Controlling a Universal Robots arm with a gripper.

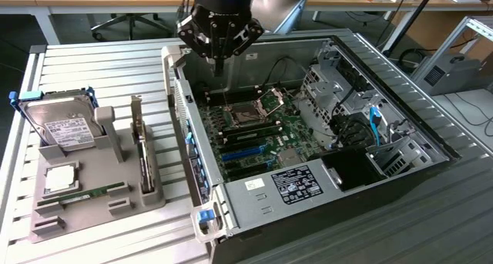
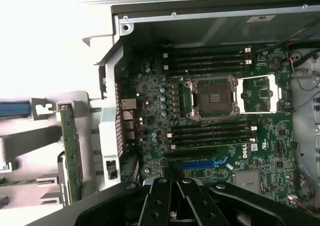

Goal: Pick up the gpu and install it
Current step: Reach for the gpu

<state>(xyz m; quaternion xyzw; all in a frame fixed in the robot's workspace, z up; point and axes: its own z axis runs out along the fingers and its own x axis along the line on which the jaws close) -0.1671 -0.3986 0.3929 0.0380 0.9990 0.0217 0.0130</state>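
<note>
The gpu (image 1: 142,151) stands on edge in a slot of the grey holder tray (image 1: 92,212), to the exterior view's left of the open computer case (image 1: 308,177). In the wrist view the gpu (image 2: 73,156) shows as a thin green board edge beside the case wall. My gripper (image 1: 218,62) hangs above the case's far left corner, over the motherboard (image 1: 258,128), well apart from the gpu. Its fingers (image 2: 159,201) are shut together with nothing between them. A blue expansion slot (image 2: 200,163) lies on the motherboard (image 2: 150,100) just ahead of them.
The holder also carries a silver hard drive (image 1: 63,125) in a blue bracket, a processor chip (image 1: 60,179) and a narrow memory stick (image 1: 85,194). Inside the case are an open processor socket (image 1: 248,112), drive cages (image 1: 335,85) and cables (image 1: 375,125). A slatted metal table (image 1: 92,62) lies underneath.
</note>
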